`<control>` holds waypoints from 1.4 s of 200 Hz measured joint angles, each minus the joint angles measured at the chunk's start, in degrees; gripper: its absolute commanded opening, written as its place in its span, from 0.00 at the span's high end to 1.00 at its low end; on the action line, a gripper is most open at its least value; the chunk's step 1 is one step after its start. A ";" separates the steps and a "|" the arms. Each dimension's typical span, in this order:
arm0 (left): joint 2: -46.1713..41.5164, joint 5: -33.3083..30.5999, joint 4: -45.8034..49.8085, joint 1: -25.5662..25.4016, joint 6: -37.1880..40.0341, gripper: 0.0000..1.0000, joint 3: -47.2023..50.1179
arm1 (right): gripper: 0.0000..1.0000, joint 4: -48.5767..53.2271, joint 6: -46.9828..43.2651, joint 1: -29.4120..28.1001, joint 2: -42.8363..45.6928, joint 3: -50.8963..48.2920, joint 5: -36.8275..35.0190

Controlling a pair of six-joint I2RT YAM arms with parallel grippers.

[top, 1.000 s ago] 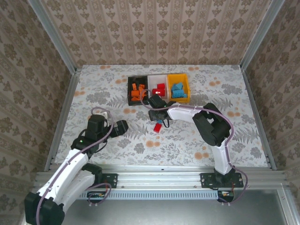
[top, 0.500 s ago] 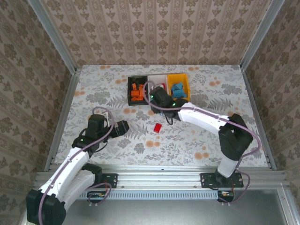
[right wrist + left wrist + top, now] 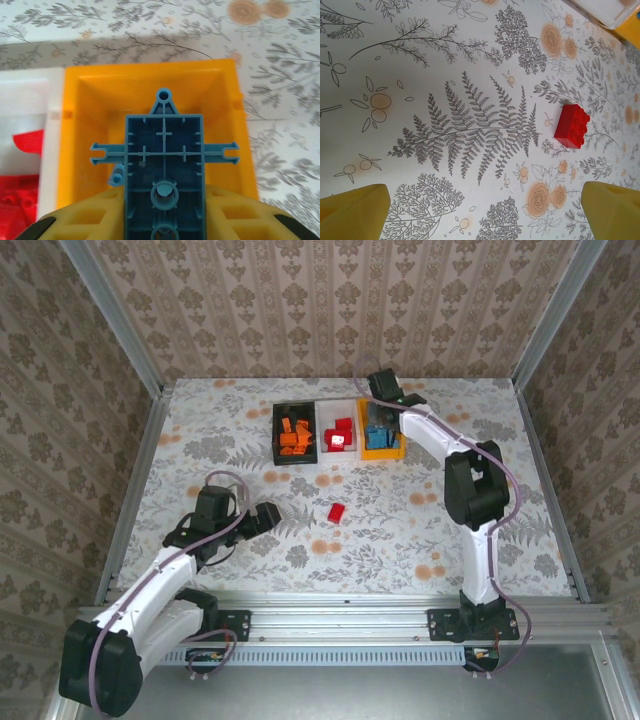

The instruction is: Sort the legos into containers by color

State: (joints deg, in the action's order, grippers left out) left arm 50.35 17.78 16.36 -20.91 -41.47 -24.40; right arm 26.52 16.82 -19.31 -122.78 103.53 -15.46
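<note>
Your flower-printed table (image 3: pixel 200 440) carries three smooth rectangular plastic bins in a row: black bin (image 3: pixel 279 435) with orange bricks (image 3: pixel 293 436), white bin (image 3: pixel 337 407) with red bricks (image 3: pixel 340 436), yellow bin (image 3: pixel 150 95); your right gripper (image 3: pixel 164 215) pinches a ribbed, hollow-bottomed light blue brick (image 3: pixel 164 150) over the yellow bin; your left gripper (image 3: pixel 480 210) hangs spread wide and empty, a studded red brick (image 3: pixel 571 125) lying on the table ahead of it.

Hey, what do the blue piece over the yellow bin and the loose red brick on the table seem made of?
Light blue ribbed piece: likely moulded hard plastic, matte; thin ribs and round sockets show underneath.
Yellow rectangular bin: probably smooth plastic, with softly shaded, rounded walls.
Small red studded brick: likely hard plastic, fairly glossy, with crisp moulded studs.
</note>
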 measured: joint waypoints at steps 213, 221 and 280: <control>0.28 -2.19 -1.88 0.39 -2.49 0.00 0.92 | 0.19 -9.44 34.75 -35.60 19.41 -40.22 -12.55; -0.33 -2.19 -1.92 0.39 -2.51 0.00 1.40 | 0.19 -9.29 36.02 -35.60 18.69 -40.22 -12.79; -1.36 -2.56 -1.77 0.44 -2.49 0.00 3.02 | 0.35 -8.79 41.86 -35.58 12.61 -38.69 -14.34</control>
State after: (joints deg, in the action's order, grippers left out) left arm 48.99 15.22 14.59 -20.47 -43.97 -21.39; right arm 17.74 58.67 -54.89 -110.17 64.84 -29.80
